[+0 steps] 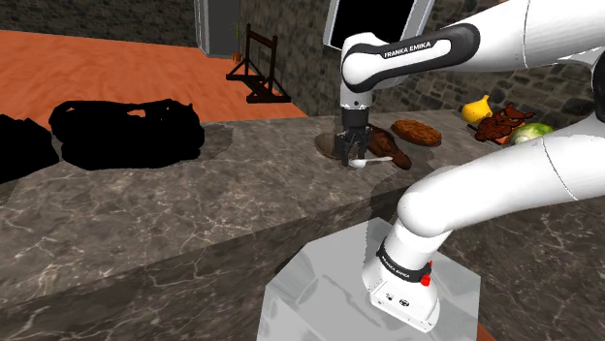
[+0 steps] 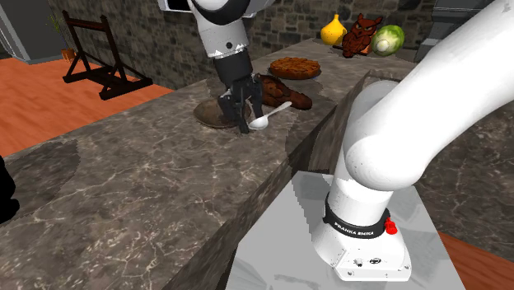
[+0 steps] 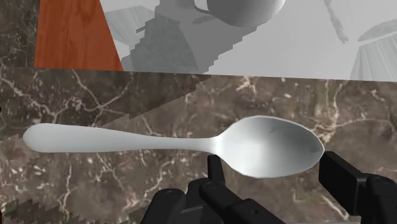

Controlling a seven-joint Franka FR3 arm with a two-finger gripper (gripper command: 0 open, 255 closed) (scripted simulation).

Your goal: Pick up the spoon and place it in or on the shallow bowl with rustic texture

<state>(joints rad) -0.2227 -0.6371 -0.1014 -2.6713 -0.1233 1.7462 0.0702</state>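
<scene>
1. The white arm carries "FRANKA EMIKA" in white on its dark forearm band. The same words run round the black ring at its base, beside a red button.
2. The end effector points down at the surface with its 2 black fingers standing apart. The spoon's bowl lies between them and its handle runs out past 1 finger. I cannot tell whether either finger touches it.
3. The pale grey spoon lies flat, just inside the surface edge that faces the grey stand.
4. A flat brown disc sits just behind the end effector, away from that edge, and a brown lumpy piece is near the spoon's handle.
5. The shallow brown bowl, with a ridged rim, is the flat disc just behind the end effector.
6. A yellow fruit, a brown owl figure and a green leafy ball cluster near the far corner.
7. The surface is dark marble with pale veins. A long stretch runs from the spoon toward the second exterior view's left.
8. Beyond it are an orange wooden floor, a dark stone wall and a wooden rack.
</scene>
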